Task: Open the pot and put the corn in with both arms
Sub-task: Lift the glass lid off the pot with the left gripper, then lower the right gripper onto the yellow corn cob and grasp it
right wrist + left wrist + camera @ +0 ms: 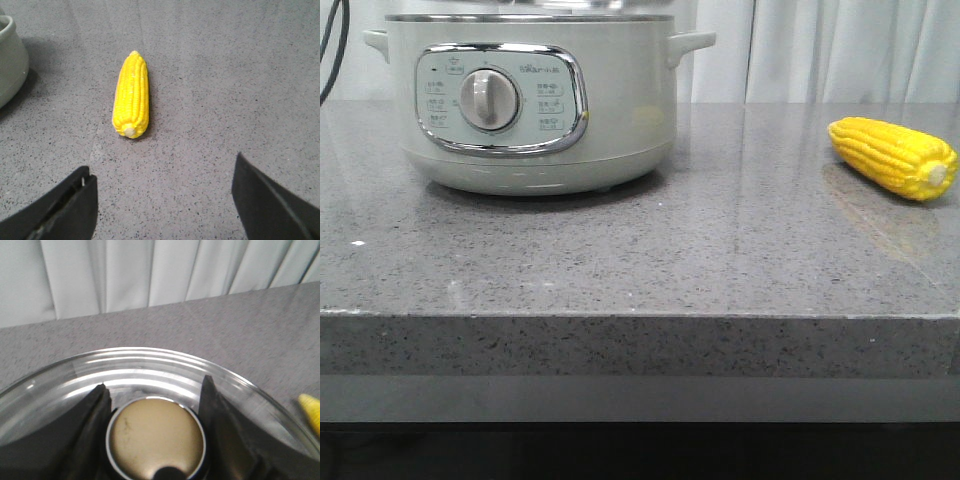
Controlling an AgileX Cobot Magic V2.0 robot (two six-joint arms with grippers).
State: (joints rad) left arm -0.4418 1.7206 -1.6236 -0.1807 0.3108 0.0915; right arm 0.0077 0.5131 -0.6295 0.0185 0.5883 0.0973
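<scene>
Left claw (pixel 155 437) straddles lid knob (pixel 156 440); corn (pixel 132 102) untouched.

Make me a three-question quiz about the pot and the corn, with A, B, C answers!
1. Where is the corn lying?
A. inside the pot
B. on the grey counter, to the right of the pot
C. on top of the lid

2. What colour is the pot?
A. pale green
B. red
C. black

3. What is the left end effector doing?
A. holding the corn
B. resting on the counter
C. sitting around the round lid knob

Answers: 1 B, the front view shows it on the counter, apart from the pot. 2 A, its body is pale green. 3 C, the fingers flank the knob on the glass lid.
</scene>
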